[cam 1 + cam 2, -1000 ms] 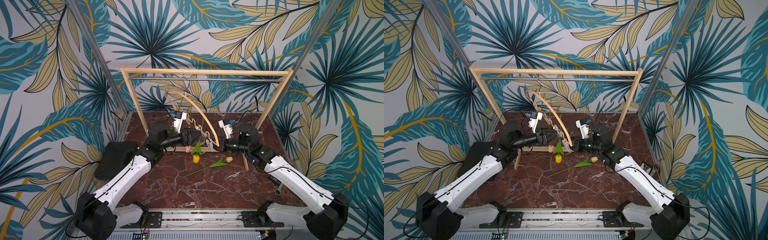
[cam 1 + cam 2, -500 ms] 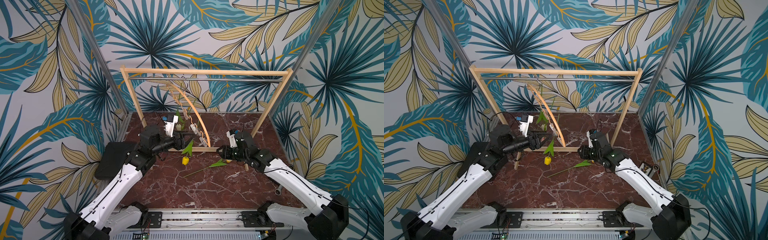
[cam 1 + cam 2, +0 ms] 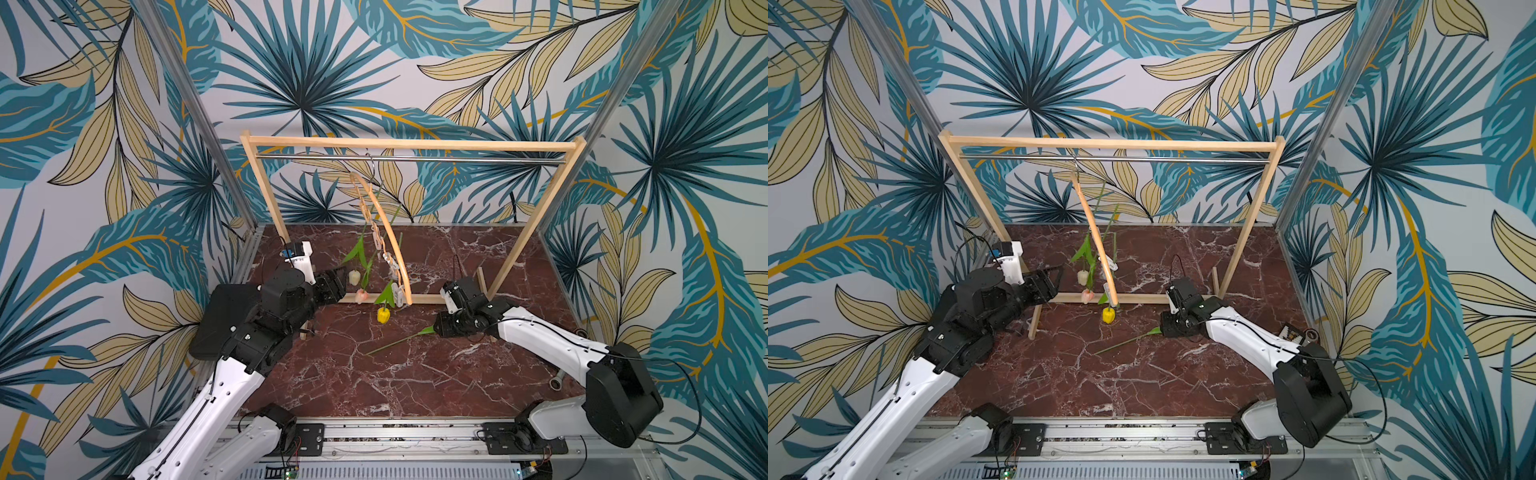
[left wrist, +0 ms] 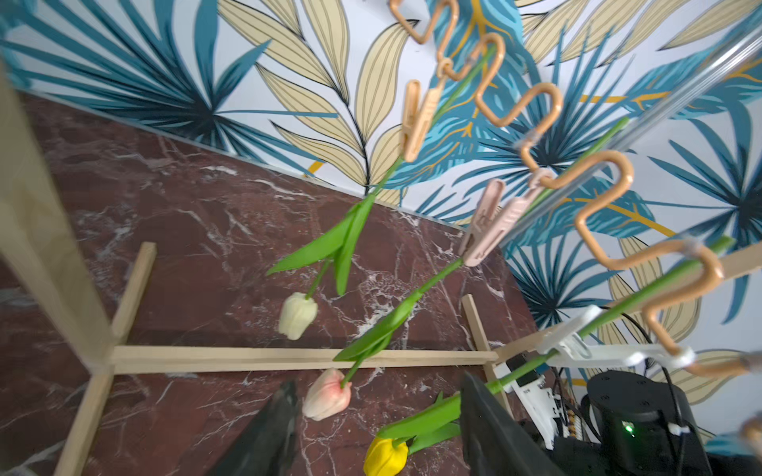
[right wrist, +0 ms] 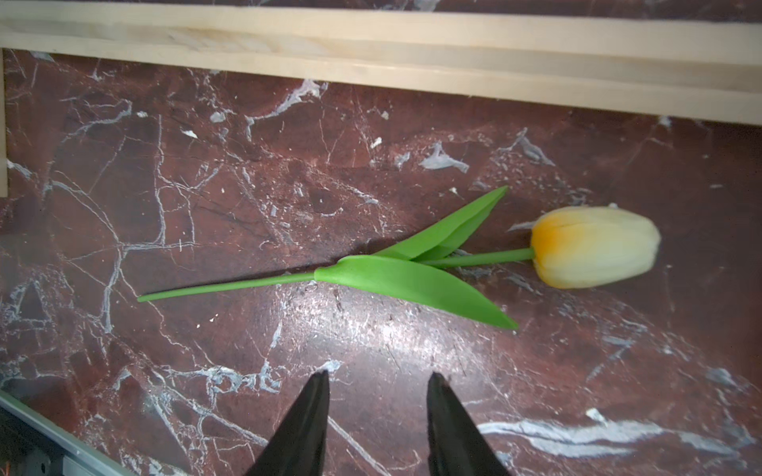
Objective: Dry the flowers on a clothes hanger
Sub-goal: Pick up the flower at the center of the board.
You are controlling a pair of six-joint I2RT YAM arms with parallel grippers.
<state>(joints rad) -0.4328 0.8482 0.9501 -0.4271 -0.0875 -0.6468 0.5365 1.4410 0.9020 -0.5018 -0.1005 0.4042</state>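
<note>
Three of the flowers, the cream-white tulip (image 4: 297, 315), the pink tulip (image 4: 328, 399) and the yellow tulip (image 3: 383, 316), hang head down from clothespins on the clothes hanger (image 3: 390, 237). This leaves the yellow-orange tulip (image 5: 391, 276) as the step in hand. It lies flat on the marble table (image 3: 374, 386), below the hanger and off to the right arm's side of it. The right gripper (image 5: 377, 375) hovers just beside its stem, jaws parted and empty. The left gripper (image 4: 377, 381) sits close to the hanger on the opposite side, near the hanging heads, also spread and holding nothing. The next move likely calls for the right jaws to come down across the thin stem, clear of the leaves, and pinch it without sliding it along the table. The arm would then lift it up to the hanger. Whether a spare pin waits there I cannot tell.
</note>
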